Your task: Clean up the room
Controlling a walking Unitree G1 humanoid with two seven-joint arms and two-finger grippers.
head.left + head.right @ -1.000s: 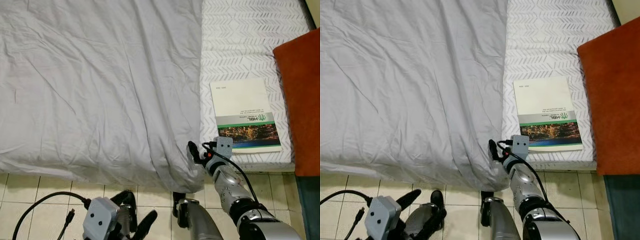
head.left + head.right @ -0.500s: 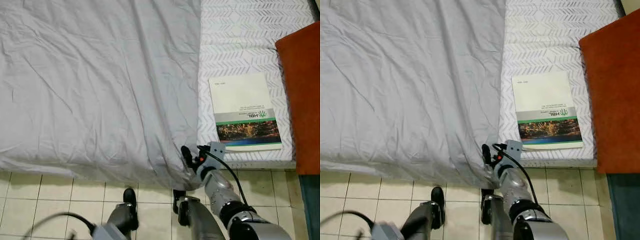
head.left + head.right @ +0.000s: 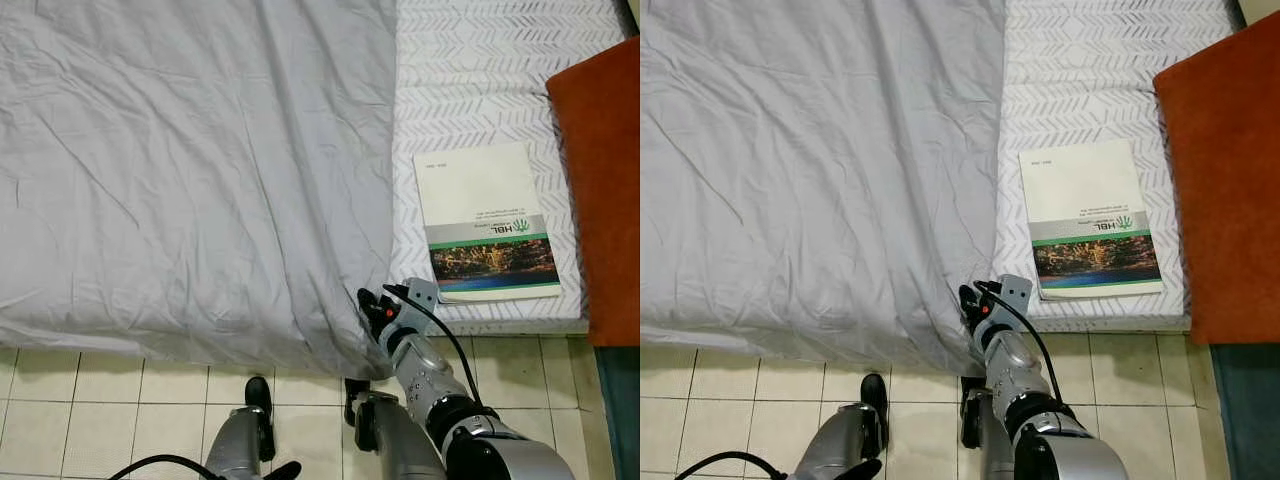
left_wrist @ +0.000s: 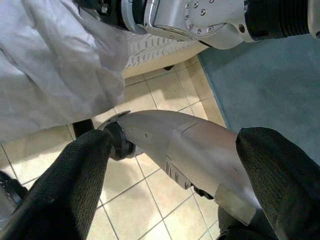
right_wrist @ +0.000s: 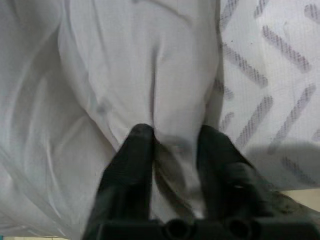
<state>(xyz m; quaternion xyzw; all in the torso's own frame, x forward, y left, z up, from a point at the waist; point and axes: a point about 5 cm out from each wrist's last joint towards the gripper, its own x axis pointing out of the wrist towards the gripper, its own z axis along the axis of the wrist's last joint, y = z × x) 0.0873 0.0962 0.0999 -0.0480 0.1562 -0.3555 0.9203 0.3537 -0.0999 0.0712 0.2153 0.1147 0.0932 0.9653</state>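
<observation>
A large grey blanket (image 3: pixel 200 170) covers most of the bed, and its near right corner hangs over the edge. My right gripper (image 3: pixel 372 310) is at that corner. In the right wrist view its two black fingers (image 5: pixel 132 150) are shut on a fold of the blanket (image 5: pixel 150 75). A white patterned mattress (image 3: pixel 480 80) lies bare to the right of the blanket. My left gripper (image 4: pixel 165 200) hangs low over the tiles beside my leg, its fingers (image 4: pixel 60 185) wide open and holding nothing.
A book (image 3: pixel 485 222) with a green and white cover lies on the mattress near its front edge. An orange cushion (image 3: pixel 600 180) sits at the far right. Beige floor tiles (image 3: pixel 80 400) run below the bed, and a teal rug (image 3: pixel 620 410) is at the lower right.
My left arm has dropped out of the bottom of the eye views. The right gripper has shifted slightly left and down at the blanket corner. The camera moved a little.
</observation>
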